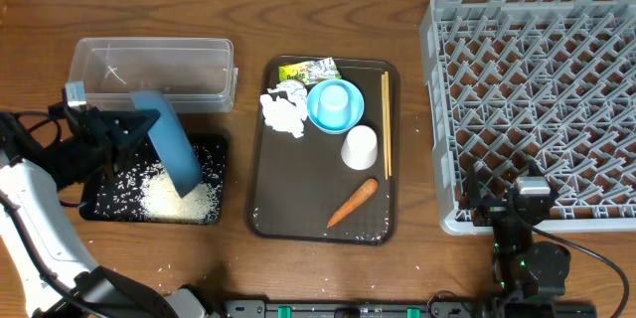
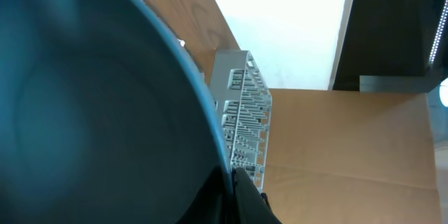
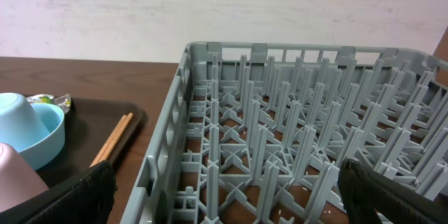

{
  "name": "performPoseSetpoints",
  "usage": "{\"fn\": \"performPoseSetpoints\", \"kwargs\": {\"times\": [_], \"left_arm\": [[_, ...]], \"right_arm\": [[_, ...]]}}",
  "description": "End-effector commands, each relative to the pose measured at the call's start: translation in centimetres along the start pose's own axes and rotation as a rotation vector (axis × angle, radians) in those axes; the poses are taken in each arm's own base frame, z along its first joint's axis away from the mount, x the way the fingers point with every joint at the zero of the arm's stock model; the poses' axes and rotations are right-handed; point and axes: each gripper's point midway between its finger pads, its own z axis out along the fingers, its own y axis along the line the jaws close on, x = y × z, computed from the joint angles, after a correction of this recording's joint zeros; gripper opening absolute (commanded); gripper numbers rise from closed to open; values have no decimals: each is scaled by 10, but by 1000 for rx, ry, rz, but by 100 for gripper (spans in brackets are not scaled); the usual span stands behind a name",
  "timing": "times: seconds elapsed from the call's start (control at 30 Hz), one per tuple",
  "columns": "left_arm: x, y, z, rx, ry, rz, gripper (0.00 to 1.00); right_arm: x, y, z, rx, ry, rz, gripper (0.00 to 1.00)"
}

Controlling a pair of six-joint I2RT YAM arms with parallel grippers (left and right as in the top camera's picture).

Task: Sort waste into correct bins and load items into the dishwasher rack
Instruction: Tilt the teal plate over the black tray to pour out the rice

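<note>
My left gripper (image 1: 124, 131) is shut on the rim of the large dark blue bowl (image 1: 169, 154), held on edge over the black tray (image 1: 94, 204). A heap of white rice (image 1: 184, 199) lies in that tray. The bowl fills the left half of the left wrist view (image 2: 91, 105). The brown serving tray (image 1: 260, 209) holds a tissue (image 1: 282, 111), snack wrapper (image 1: 306, 70), light blue cup in the small light blue bowl (image 1: 335, 105), white cup (image 1: 360, 146), chopsticks (image 1: 386, 124) and carrot (image 1: 352, 202). My right gripper (image 3: 224, 189) is open at the grey rack's (image 1: 537, 99) front edge.
The clear plastic tub (image 1: 154, 72) stands behind the black tray. A few rice grains (image 1: 164, 270) lie on the wooden table in front of the black tray. The rack (image 3: 280, 133) fills the right wrist view.
</note>
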Motion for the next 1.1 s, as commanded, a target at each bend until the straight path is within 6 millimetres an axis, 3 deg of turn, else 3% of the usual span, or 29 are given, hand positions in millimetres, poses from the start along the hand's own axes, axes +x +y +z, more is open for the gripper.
{"fn": "performPoseSetpoints", "kwargs": {"times": [0.0,0.13,0.2,0.27,0.43,0.57,0.73,1.07], "left_arm": [[-4,-4,0,43,-8,40,6],[2,-12,0,93,9,1,6],[-2,-7,0,62,-2,55,6],[4,-4,0,52,16,-41,6],[10,1,1,26,32,-22,6],[8,-4,1,54,25,74,6],[18,-9,0,76,49,-58,6],[36,-17,-4,42,60,-39,6]], "right_arm": [[1,-1,0,3,0,7,99],[1,-1,0,3,0,7,99],[1,-1,0,3,0,7,99],[1,-1,0,3,0,7,99],[1,-1,0,3,0,7,99],[1,-1,0,3,0,7,99],[1,-1,0,3,0,7,99],[1,-1,0,3,0,7,99]]}}
